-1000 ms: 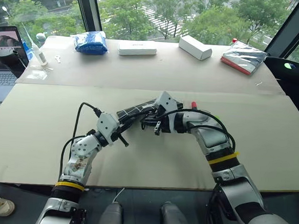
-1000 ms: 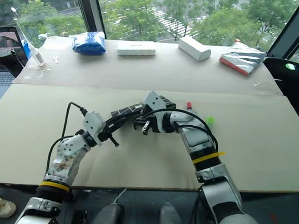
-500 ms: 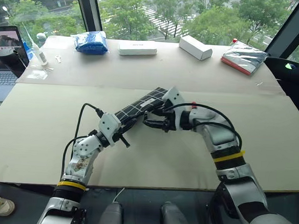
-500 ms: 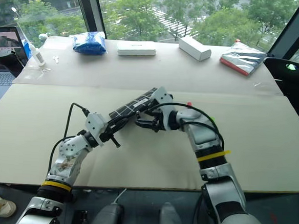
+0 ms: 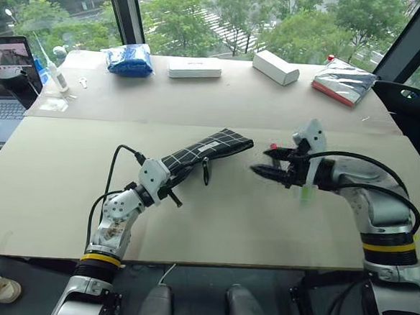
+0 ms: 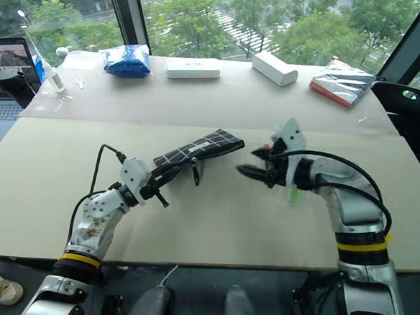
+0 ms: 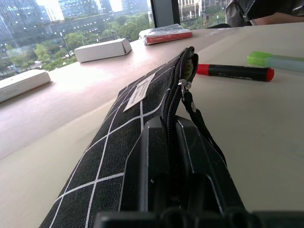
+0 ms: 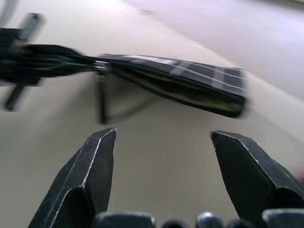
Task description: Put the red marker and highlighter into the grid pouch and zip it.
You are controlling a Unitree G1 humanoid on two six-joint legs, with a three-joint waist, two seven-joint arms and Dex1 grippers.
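While your left gripper (image 5: 170, 191) is clamped on the near end of the grid pouch (image 5: 209, 149), the head views show the pouch lifted at a slant off the table (image 5: 65, 169), its strap dangling below. Your right gripper (image 5: 267, 166) hangs just beyond the pouch's far end, jaws apart and empty. The red marker (image 5: 273, 148) and the highlighter (image 5: 306, 190) lie on the table at that gripper, partly hidden behind it.

In the left wrist view, the zipper stands partly open at the far end; the red marker and highlighter lie side by side, just past the mouth.

In the right wrist view, the fingers (image 8: 90, 166) stand wide, the pouch's open mouth ahead.

Judge the pouch soft and light: it will likely sag, so keep it pinched. The pens look rigid, smooth and prone to rolling; take each across the middle of its barrel.
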